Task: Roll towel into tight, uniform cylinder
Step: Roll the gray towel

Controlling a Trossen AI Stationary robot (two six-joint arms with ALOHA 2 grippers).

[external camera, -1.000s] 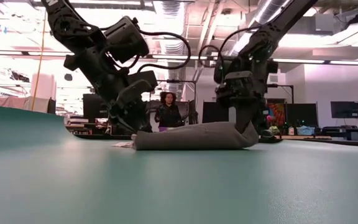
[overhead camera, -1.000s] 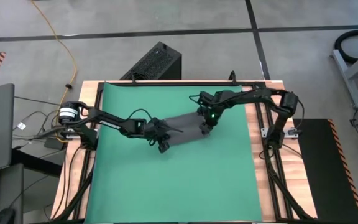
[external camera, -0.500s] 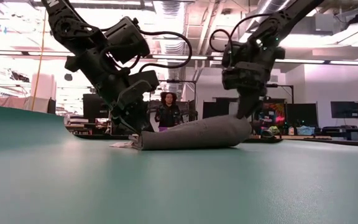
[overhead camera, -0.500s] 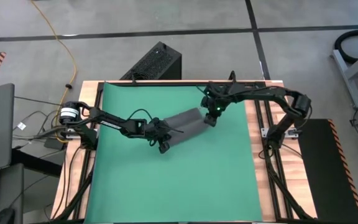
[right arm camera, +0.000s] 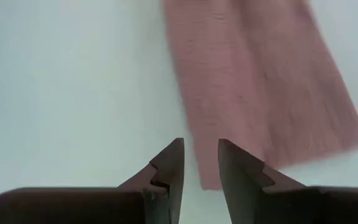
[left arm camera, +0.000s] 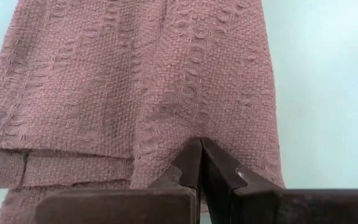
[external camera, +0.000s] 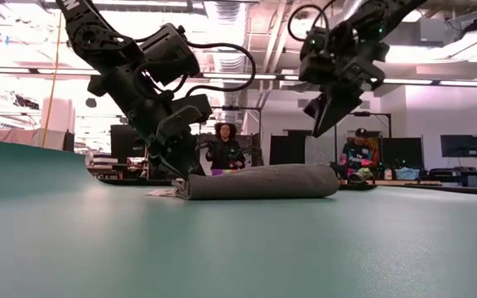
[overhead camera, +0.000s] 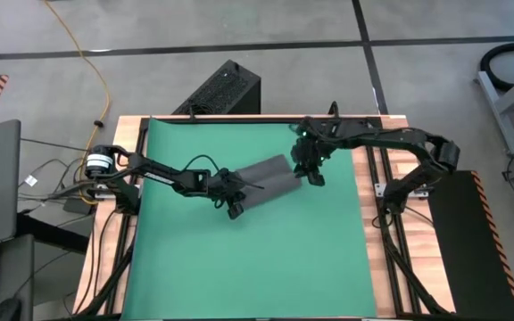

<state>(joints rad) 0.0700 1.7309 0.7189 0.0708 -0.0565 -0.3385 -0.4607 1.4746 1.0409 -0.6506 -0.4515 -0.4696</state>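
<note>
At centre of the high view, on the green mat (overhead camera: 257, 259), the towel (overhead camera: 264, 182) is lying as a short grey roll, slanting from lower left to upper right. The left gripper (overhead camera: 233, 203) is sitting at the roll's lower-left end, fingers clenched together on the cloth edge. The right gripper (overhead camera: 312, 172), which was pressing on the roll's right end a second ago, is now hanging above and just beside that end, fingers slightly parted, gripping nothing. In the low view the towel's right end is holding its shape unaided. Judgement: rolling looks incomplete; one end is freed, the left end not yet.
</note>
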